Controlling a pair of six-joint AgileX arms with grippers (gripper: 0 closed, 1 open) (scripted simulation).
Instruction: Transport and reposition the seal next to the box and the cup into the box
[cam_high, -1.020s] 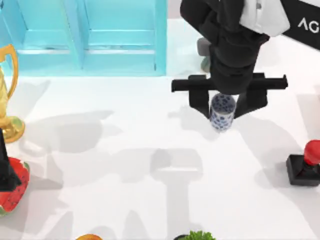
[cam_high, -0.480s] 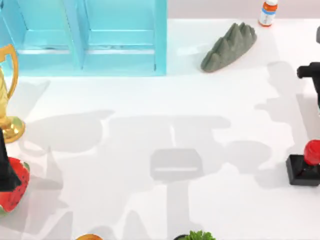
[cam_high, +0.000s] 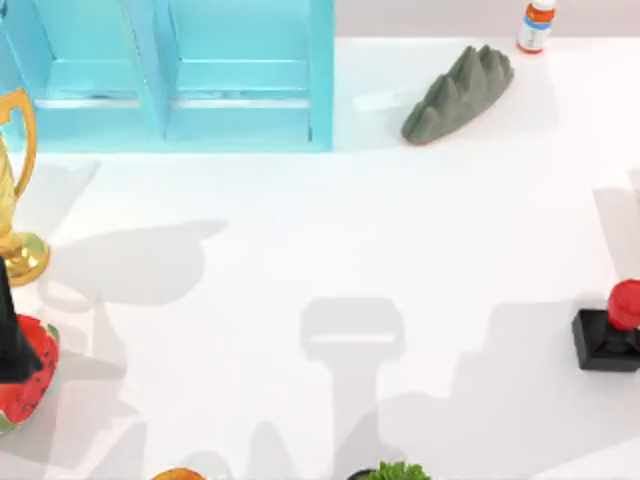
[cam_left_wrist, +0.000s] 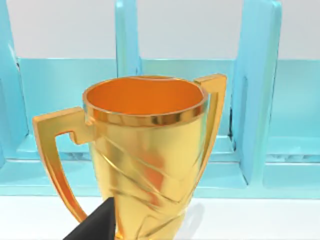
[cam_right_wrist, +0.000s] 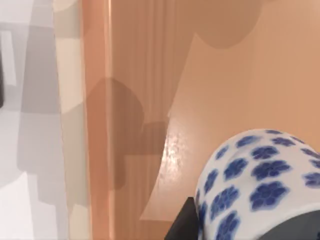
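Note:
The seal (cam_high: 610, 332), a black block with a red knob, stands at the table's right edge in the top view. The white cup (cam_right_wrist: 255, 190) with blue flowers is close up in the right wrist view, with my right gripper (cam_right_wrist: 245, 230) shut on it. The cup hangs over the tan-orange floor of the box (cam_right_wrist: 225, 75), inside its raised wall (cam_right_wrist: 95, 100). My left gripper (cam_high: 12, 330) is parked at the far left, and its dark tip (cam_left_wrist: 95, 225) sits in front of a gold trophy.
A teal shelf unit (cam_high: 180, 75) spans the back left. The gold trophy (cam_high: 15, 190) and a watermelon slice (cam_high: 25, 385) stand at the left edge. At the back right are a grey ridged rock (cam_high: 460, 95) and an orange-capped bottle (cam_high: 535, 25). Greenery (cam_high: 395, 470) pokes in at the front.
My right arm carried the cup from the middle back of the table off to the right, leaving the top view. The seal has not moved.

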